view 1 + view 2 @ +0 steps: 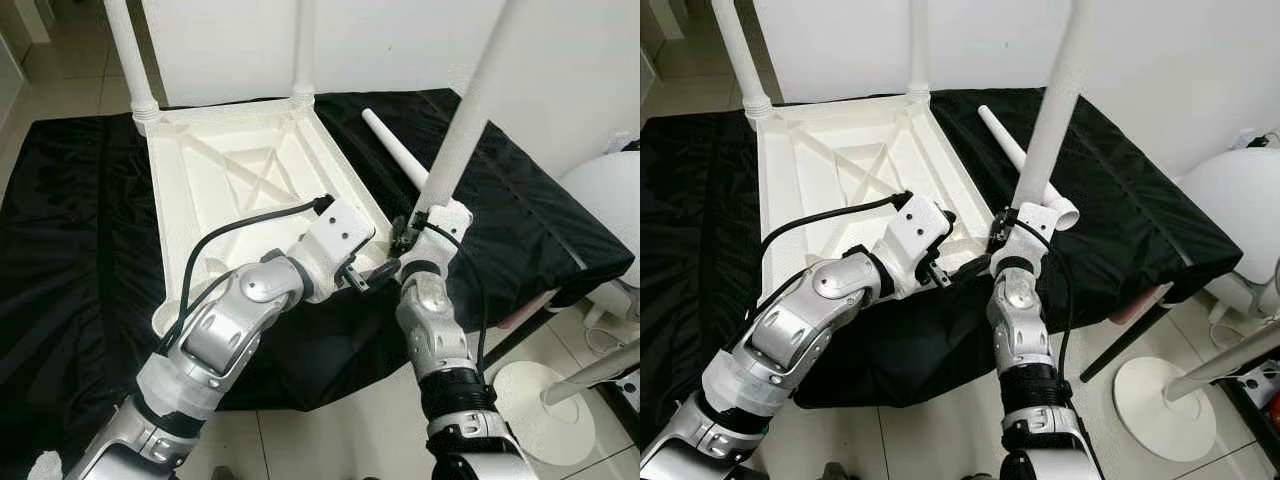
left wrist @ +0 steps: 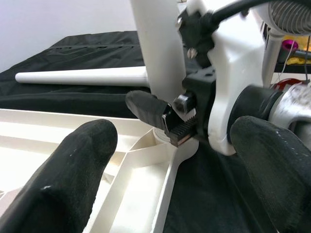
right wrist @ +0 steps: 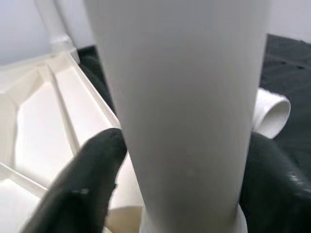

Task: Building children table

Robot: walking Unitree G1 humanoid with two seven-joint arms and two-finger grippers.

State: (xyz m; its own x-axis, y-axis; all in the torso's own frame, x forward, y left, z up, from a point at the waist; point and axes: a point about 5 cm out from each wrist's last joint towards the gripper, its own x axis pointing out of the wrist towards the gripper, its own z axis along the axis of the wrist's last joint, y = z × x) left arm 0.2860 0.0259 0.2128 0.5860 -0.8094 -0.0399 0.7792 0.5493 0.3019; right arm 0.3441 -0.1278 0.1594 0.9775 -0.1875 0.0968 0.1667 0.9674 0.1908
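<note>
Two tools: right tool (image 1: 1002, 240) grips upright leg (image 1: 1055, 110); left tool (image 1: 940, 272) gapes wide.

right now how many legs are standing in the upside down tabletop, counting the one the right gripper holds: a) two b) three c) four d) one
b) Two legs stand at the far corners of the tabletop, the right gripper holds a third leg upright at a near corner, and a fourth leg lies loose on the black cloth.

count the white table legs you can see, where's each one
4. Two stand in the far corners of the upturned tabletop: far left leg, far right leg. The right tool grips one upright at the near right corner. One lies on the black cloth.
</note>
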